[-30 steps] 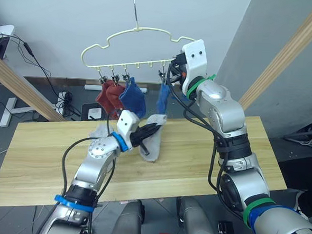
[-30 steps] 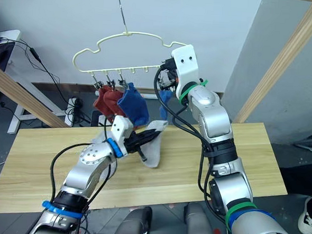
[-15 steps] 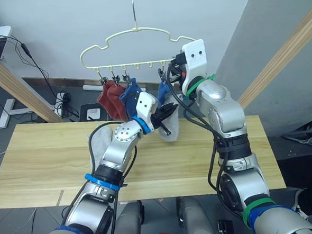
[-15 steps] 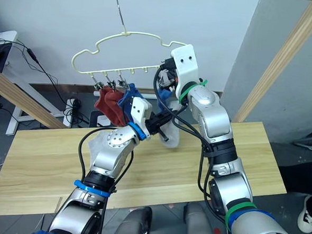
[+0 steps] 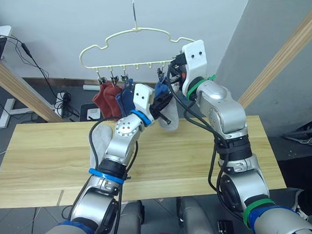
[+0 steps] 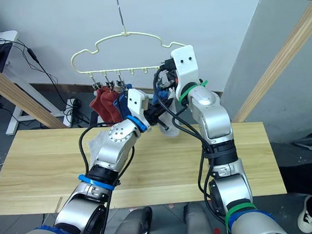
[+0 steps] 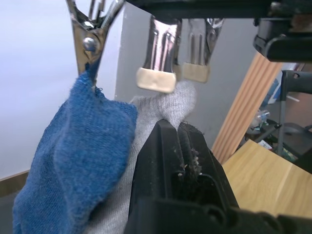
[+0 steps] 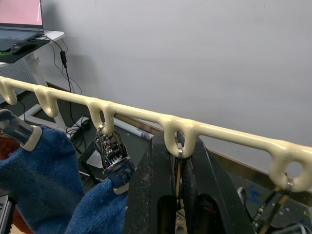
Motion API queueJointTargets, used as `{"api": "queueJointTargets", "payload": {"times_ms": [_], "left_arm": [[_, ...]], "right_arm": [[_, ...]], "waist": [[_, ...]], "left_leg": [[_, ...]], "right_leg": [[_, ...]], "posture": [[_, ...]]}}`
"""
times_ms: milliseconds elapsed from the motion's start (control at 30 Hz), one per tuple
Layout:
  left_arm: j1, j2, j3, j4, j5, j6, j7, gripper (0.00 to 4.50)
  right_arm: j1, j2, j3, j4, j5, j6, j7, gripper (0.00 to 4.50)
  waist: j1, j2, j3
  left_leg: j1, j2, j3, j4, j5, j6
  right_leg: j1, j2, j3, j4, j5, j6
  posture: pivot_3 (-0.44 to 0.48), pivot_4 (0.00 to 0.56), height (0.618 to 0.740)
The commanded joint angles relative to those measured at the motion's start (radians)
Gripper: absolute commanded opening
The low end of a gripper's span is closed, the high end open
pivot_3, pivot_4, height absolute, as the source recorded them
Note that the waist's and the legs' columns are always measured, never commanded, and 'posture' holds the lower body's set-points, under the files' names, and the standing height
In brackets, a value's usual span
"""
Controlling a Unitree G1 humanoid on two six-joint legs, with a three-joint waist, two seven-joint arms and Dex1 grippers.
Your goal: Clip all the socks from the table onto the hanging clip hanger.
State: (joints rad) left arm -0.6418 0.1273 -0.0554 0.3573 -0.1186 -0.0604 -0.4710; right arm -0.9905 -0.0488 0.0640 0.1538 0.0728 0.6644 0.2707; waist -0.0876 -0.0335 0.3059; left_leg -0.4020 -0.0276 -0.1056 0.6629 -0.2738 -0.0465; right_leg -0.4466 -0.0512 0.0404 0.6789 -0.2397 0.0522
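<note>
On the hanger (image 5: 133,49), two red socks (image 5: 105,97) and two blue socks (image 5: 127,92) already hang from clips. One grey sock (image 5: 99,142) waits on the worktop (image 5: 37,152) at 9 o'clock from our left arm. Our left gripper (image 7: 179,141) is clamped on the other grey sock (image 7: 163,109), holding its cuff up under a clip (image 7: 156,53) so that clip can bite. At 3 o'clock, our right gripper (image 8: 179,161) pinches a clip just under the hanger bar, we judge to open it.
</note>
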Motion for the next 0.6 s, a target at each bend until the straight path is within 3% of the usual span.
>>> {"api": "queueJointTargets", "payload": {"times_ms": [33, 533, 567, 600], "left_arm": [[-0.009, -0.015, 0.004, -0.051, -0.015, 0.002, 0.006, 0.01], [-0.046, -0.043, 0.038, -0.055, -0.039, 0.035, 0.032, 0.01], [-0.046, -0.043, 0.039, -0.057, -0.043, 0.037, 0.029, 0.00], [-0.047, -0.043, 0.038, -0.058, -0.045, 0.039, 0.027, 0.00]], "right_arm": [[0.006, 0.006, 0.004, -0.048, 0.017, 0.005, 0.005, 0.00], [0.022, -0.002, 0.019, -0.063, 0.023, 0.036, 0.012, 0.00], [0.023, 0.000, 0.015, -0.066, 0.024, 0.033, 0.006, 0.59], [0.024, 0.002, 0.011, -0.067, 0.025, 0.032, 0.000, 0.85]], "waist": [[0.000, 0.000, 0.000], [0.000, 0.000, 0.000], [0.000, 0.000, 0.000], [0.000, 0.000, 0.000]], "left_leg": [[0.000, 0.000, 0.000, 0.000, 0.000, 0.000], [0.000, 0.000, 0.000, 0.000, 0.000, 0.000], [0.000, 0.000, 0.000, 0.000, 0.000, 0.000], [0.000, 0.000, 0.000, 0.000, 0.000, 0.000]], "right_leg": [[0.000, 0.000, 0.000, 0.000, 0.000, 0.000], [0.000, 0.000, 0.000, 0.000, 0.000, 0.000], [0.000, 0.000, 0.000, 0.000, 0.000, 0.000], [0.000, 0.001, 0.000, 0.000, 0.000, 0.000]], "posture": [[-0.091, 0.309, 0.740], [-0.092, 0.312, 0.740], [-0.092, 0.312, 0.740], [-0.092, 0.312, 0.740]]}}
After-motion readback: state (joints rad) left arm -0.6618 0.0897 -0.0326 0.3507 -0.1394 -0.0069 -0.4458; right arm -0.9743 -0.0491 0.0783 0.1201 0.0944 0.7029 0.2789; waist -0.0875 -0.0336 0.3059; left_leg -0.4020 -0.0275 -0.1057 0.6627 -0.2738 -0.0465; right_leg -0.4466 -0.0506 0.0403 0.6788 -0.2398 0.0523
